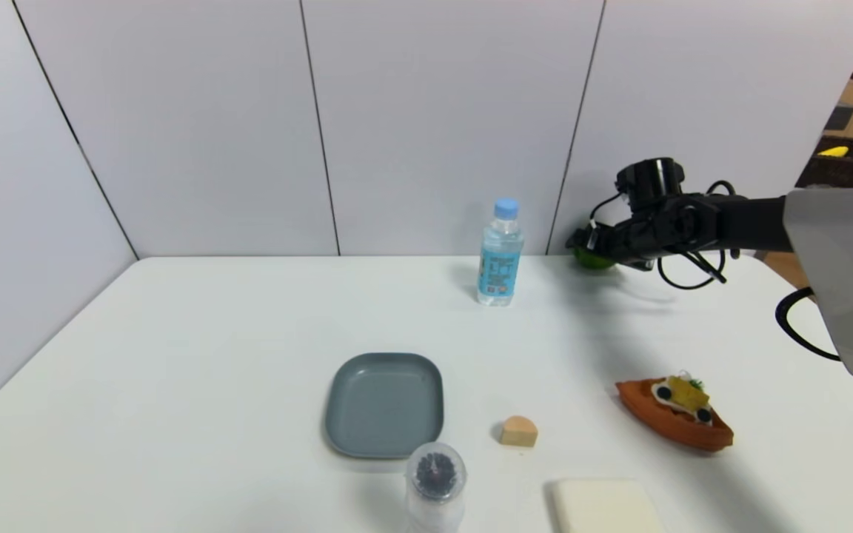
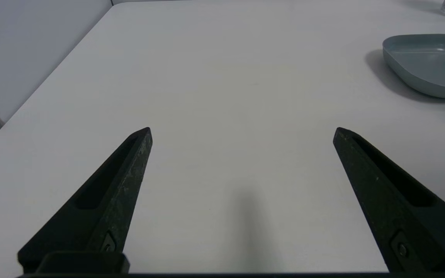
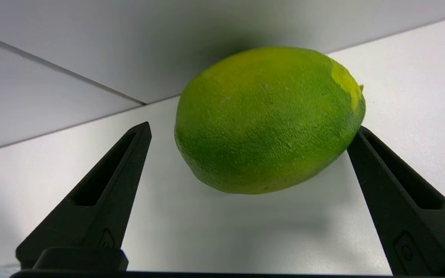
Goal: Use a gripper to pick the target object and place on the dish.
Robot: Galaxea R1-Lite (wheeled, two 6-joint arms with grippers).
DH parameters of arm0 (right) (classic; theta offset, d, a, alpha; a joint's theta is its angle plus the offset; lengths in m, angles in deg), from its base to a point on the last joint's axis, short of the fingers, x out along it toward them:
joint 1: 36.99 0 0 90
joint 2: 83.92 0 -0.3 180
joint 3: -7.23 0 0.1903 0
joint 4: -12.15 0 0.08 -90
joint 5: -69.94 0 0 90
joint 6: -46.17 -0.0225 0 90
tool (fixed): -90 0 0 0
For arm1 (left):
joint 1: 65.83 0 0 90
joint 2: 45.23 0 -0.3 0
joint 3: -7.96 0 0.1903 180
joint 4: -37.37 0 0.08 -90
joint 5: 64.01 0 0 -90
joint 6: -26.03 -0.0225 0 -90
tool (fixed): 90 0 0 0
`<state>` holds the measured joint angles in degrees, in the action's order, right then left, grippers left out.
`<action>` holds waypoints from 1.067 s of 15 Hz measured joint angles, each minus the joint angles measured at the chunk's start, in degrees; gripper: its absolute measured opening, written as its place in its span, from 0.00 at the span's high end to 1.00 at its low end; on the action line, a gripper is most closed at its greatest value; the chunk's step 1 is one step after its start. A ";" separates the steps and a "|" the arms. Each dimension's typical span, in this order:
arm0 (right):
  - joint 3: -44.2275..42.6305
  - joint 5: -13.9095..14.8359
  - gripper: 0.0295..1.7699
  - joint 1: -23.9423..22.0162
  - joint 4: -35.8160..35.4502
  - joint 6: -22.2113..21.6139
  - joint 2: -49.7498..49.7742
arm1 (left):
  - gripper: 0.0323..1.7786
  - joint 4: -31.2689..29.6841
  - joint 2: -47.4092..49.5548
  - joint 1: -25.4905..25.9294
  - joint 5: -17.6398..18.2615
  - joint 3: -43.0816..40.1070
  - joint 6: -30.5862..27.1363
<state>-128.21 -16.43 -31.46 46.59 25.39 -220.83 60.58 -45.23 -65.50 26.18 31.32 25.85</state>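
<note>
Clear cylinder: we count one [image 1: 435, 488], nearest us, dark inside at its top.
Cream block: one [image 1: 608, 507], partly cut off by the picture's lower edge.
Tan wedge: one [image 1: 519, 431], between the dish and the boat.
Orange toy boat: one [image 1: 674, 413], with yellow and black-and-white pieces on top.
Dish: one [image 1: 384, 403], slate grey, square with rounded corners, nothing on it.
Water bottle: one [image 1: 499, 255], upright beyond the dish, blue cap and label.
Lime: one [image 3: 270, 119], on the far right part of the white table [image 1: 249, 333], near the wall [image 1: 441, 126].
Dark basket: one [image 1: 845, 163], farthest right, a yellow thing in it.
Lime's look: we see a plump oval, glossy and finely pitted, deep green with yellower skin and a bright yellow patch by its small stem nub.
Right gripper: at the lime [image 3: 255, 126], fingers wide apart on either side; one tip meets the fruit's outline, the other has a gap. We cannot tell whether that tip touches.
Left gripper: over bare table beside the dish [image 2: 243, 129], fingers wide apart, holding nothing.
Head view: shows the boat, wedge and block, but only a green sliver of lime under the right gripper.
Right wrist view: shows the yellow patch and nub, which the head view hides.
Left wrist view: alone shows the left gripper.
</note>
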 joint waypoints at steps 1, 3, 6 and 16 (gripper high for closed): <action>0.00 -0.02 0.03 0.00 -0.15 0.02 -0.16 | 0.05 0.00 0.00 0.00 0.00 0.00 0.02; 0.00 -0.06 0.03 -0.02 -0.22 0.07 -0.44 | 0.05 0.00 0.00 0.00 0.00 0.00 -0.02; 0.00 -0.05 0.03 -0.11 -0.28 0.16 -0.82 | 0.05 0.00 0.00 -0.02 0.02 0.00 0.00; 0.00 0.02 0.03 -0.44 -3.29 1.84 -1.84 | 0.05 0.00 0.00 -0.02 -0.02 0.00 0.00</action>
<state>-128.21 -16.40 -31.90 43.30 27.23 -222.67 60.58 -45.23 -65.53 26.15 31.32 25.85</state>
